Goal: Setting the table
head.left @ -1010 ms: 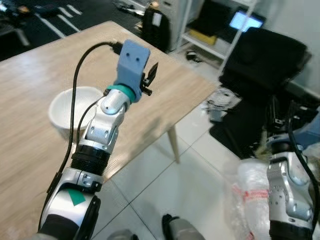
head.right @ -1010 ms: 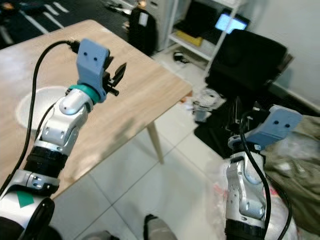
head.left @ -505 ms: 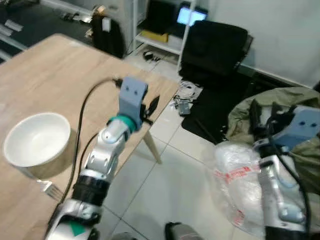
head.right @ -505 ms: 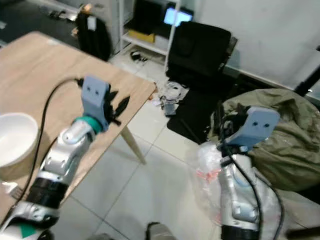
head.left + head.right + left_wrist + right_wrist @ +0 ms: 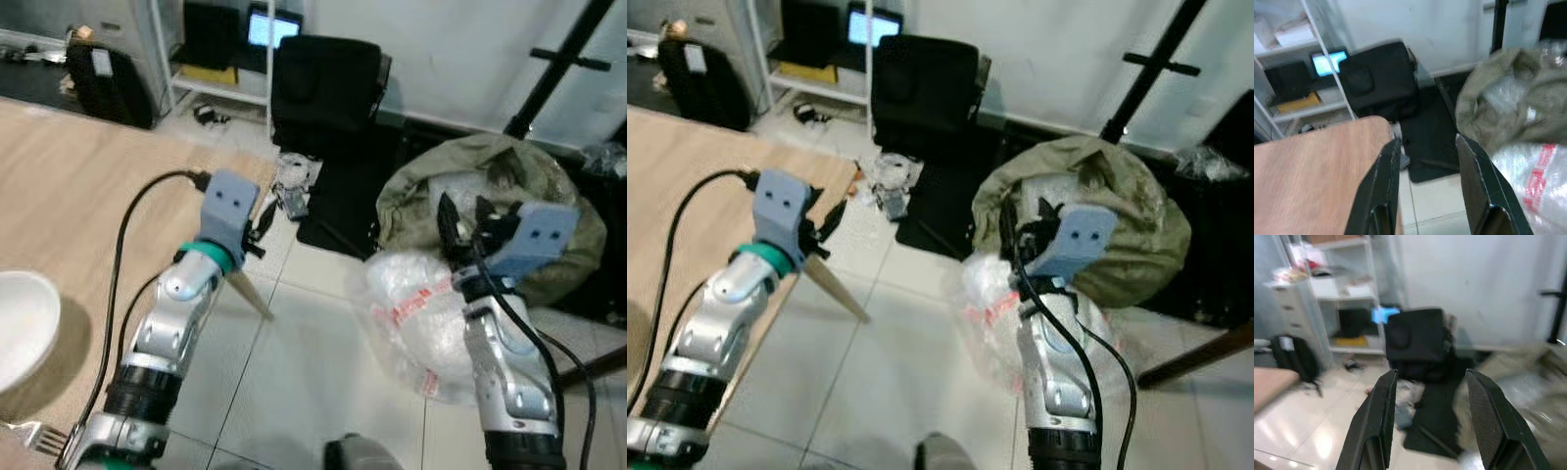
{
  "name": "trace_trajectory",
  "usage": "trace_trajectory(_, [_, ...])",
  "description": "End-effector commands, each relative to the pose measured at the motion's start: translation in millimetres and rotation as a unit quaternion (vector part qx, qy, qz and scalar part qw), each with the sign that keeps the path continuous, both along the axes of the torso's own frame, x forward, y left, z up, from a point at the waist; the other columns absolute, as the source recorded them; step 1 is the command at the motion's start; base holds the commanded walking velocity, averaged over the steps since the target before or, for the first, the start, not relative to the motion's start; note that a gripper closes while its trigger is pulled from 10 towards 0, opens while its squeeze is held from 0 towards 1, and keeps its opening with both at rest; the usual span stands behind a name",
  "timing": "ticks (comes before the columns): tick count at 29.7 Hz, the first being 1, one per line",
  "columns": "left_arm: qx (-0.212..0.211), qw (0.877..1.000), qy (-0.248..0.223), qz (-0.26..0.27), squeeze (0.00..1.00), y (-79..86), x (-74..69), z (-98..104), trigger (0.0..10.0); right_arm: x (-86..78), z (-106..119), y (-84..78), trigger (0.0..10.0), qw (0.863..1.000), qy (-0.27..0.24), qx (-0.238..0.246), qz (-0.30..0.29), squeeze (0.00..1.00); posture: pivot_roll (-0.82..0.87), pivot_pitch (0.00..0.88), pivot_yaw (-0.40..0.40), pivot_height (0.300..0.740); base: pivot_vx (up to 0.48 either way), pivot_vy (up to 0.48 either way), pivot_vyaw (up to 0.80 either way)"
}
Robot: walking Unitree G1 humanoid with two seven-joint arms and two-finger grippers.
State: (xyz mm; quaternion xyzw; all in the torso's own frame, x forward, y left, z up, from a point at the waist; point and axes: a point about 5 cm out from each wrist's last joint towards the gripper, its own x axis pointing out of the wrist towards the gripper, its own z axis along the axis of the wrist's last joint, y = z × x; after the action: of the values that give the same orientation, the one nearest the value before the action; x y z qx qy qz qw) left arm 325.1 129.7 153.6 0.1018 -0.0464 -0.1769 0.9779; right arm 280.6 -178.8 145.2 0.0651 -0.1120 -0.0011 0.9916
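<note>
A wooden table [image 5: 69, 196] takes up the left side. A white bowl [image 5: 18, 331] stands on it at the picture's left edge, and a fork [image 5: 41, 441] lies near the bottom corner. My left gripper [image 5: 263, 219] is raised over the table's right corner, open and empty; the left wrist view has its fingers [image 5: 1382, 191] apart above the table corner [image 5: 1312, 171]. My right gripper [image 5: 468, 223] is held up over the floor in front of the bags, also open with nothing between its fingers [image 5: 1488, 426].
On the tiled floor to the right lie a clear plastic bag [image 5: 416, 313] and an olive green sack [image 5: 470, 171]. A black chair [image 5: 323, 83], a shelf with a lit screen [image 5: 272, 24], a black backpack [image 5: 98, 78] and a stand pole [image 5: 554, 59] line the wall.
The camera has swung to the right: table and bowl slid to the picture's left and the bags came into view. Both arms stay raised and open.
</note>
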Motion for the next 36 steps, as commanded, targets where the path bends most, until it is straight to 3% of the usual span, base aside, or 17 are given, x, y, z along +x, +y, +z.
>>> trace_trajectory(1, [0.003,1.0,0.005,-0.01,0.0,-5.8,-2.2,-3.3,10.0,-1.6,-1.5,-3.1,10.0,1.0,0.002,-0.002,-0.008,0.0,0.08,0.0,0.05,0.74,0.0,0.0,-0.8])
trace_trajectory(9, [0.008,1.0,0.019,-0.001,0.0,-1.1,-6.5,-15.4,10.0,-8.7,-14.3,-6.6,10.0,1.0,0.021,-0.003,-0.012,0.0,0.07,0.0,0.039,0.74,0.0,0.0,-0.8])
trace_trajectory(36, [0.005,1.0,0.021,-0.003,0.0,-5.1,-2.7,-16.7,10.0,-8.6,-10.9,-11.3,10.0,1.0,0.017,-0.007,-0.016,0.0,0.06,0.0,0.033,0.74,0.0,0.0,-0.8])
